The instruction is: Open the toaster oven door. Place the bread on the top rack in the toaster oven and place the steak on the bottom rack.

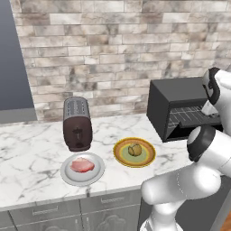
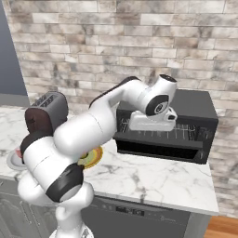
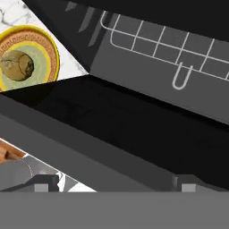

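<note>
Tool (image 3: 112, 185) tips barely visible; toaster oven door (image 3: 116, 129) open.

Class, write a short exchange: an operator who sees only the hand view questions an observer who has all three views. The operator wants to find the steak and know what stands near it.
Operator: I see the bread on its plate and the open toaster oven door. Where is the steak?
Observer: The steak lies on a grey-white plate near the counter's front edge, beside the bread's plate.
Operator: Anything close to it?
Observer: A dark brown slot toaster stands upright just behind that plate.
</note>
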Robot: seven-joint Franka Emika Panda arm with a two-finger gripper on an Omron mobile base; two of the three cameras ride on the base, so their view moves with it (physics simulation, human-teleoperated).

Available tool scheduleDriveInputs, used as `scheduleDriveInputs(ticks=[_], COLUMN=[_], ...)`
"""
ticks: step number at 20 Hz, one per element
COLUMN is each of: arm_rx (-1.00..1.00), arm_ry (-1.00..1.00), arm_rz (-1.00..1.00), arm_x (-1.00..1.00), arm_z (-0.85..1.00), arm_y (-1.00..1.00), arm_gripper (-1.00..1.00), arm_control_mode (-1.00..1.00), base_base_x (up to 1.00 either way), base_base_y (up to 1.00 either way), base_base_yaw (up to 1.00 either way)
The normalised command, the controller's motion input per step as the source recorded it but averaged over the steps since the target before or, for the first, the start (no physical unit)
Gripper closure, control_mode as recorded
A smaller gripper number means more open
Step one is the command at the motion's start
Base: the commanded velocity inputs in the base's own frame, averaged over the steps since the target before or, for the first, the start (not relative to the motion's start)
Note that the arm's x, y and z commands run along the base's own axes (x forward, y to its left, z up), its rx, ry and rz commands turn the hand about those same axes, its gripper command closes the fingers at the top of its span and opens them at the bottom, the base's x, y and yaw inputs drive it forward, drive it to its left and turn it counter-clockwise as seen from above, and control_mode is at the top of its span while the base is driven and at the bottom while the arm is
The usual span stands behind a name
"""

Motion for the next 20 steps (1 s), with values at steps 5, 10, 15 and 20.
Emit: scheduleDriveInputs(ticks=[5,10,15,20], arm_rx=[-0.03,0.00,0.00,0.00], arm_ry=[-0.07,0.00,0.04,0.15], arm_rz=[0.23,0.10,0.02,0.02], arm_x=[-0.06,0.04,-0.01,-0.09], arm_z=[-0.21,-0.04,-0.15,-0.41], arm_y=[0.00,0.00,0.00,0.00], arm_gripper=[-1.00,-1.00,-1.00,-1.00], arm_control_mode=[-1.00,-1.00,-1.00,-1.00], base_base_x=[0.00,0.00,0.00,0.00], base_base_y=[0.00,0.00,0.00,0.00], base_base_yaw=[0.00,0.00,0.00,0.00])
